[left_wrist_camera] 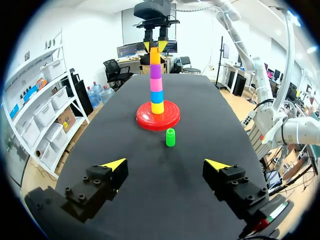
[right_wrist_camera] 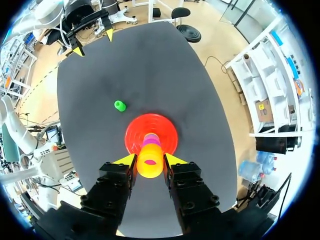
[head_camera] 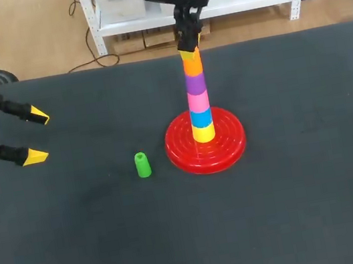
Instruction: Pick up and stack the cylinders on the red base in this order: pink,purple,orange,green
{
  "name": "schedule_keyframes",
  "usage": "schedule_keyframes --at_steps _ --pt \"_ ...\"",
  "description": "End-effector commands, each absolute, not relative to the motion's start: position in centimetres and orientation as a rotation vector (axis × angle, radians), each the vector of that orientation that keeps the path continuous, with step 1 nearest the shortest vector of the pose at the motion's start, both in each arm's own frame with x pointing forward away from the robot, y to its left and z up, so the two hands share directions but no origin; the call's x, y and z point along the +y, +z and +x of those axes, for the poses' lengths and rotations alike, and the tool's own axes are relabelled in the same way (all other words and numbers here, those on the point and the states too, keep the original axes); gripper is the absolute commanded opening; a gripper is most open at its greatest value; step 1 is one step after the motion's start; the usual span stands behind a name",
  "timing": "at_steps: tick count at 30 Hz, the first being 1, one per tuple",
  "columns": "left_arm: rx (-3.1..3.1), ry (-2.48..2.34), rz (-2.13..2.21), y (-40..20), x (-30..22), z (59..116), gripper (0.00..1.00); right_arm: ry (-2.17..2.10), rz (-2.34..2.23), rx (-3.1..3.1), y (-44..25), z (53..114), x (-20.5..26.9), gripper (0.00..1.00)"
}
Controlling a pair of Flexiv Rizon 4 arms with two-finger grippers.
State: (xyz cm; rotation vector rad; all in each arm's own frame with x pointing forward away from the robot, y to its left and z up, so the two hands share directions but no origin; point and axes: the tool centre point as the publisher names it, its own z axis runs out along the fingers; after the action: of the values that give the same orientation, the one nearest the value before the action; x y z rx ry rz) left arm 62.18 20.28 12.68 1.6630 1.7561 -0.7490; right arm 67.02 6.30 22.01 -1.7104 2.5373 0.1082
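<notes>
Green cylinder [head_camera: 142, 165] first: it stands upright on the dark table [head_camera: 297, 206] closest to you, alone, near the red base [head_camera: 230, 147] on its left side but not touching it. Just behind it the base lies flat, a ribbed disc with the stack standing upright from its middle. From the bottom up you see a yellow cylinder [head_camera: 204, 133], a blue cylinder [head_camera: 201, 117], the pink cylinder [head_camera: 198, 100], the purple cylinder [head_camera: 195, 83] and, on top, the orange cylinder [head_camera: 192, 66], each seated on the one below and the column straight. Your left gripper [head_camera: 37, 135] hangs well off to the left of all this, over bare table, its two yellow-tipped fingers spread wide with nothing between them; from its wrist view the green cylinder and the stack stand ahead of it, in line. Farthest from you, the right arm comes in from the right over the table's far edge, and your right gripper [right_wrist_camera: 150, 159] points straight down onto the top of the stack. Its wrist view shows the two fingers pressed against the upper end of the orange cylinder from opposite sides, so it is clamped on that piece, with the pink and purple rings and the red disc showing below it.
</notes>
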Motion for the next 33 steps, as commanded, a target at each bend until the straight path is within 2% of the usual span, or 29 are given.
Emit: schedule_keyframes --at_steps 1,18,19,20,33 --pt "1.751 -0.748 1.662 12.6 20.4 62.1 1.0 0.136 -1.738 2.556 21.2 67.7 6.7 0.0" --pt "1.751 -0.748 1.662 12.6 20.4 62.1 1.0 0.135 -1.695 2.592 20.7 66.9 6.4 0.0" --pt "1.751 -0.748 1.662 12.6 20.4 62.1 1.0 0.125 -1.669 2.615 20.7 66.7 6.4 0.44" --pt "1.751 -0.748 1.662 12.6 20.4 62.1 1.0 0.1 -1.655 2.609 20.8 66.4 6.5 1.0" --pt "1.751 -0.748 1.662 12.6 20.4 62.1 1.0 -0.093 -1.581 2.533 24.1 63.7 7.9 1.0"
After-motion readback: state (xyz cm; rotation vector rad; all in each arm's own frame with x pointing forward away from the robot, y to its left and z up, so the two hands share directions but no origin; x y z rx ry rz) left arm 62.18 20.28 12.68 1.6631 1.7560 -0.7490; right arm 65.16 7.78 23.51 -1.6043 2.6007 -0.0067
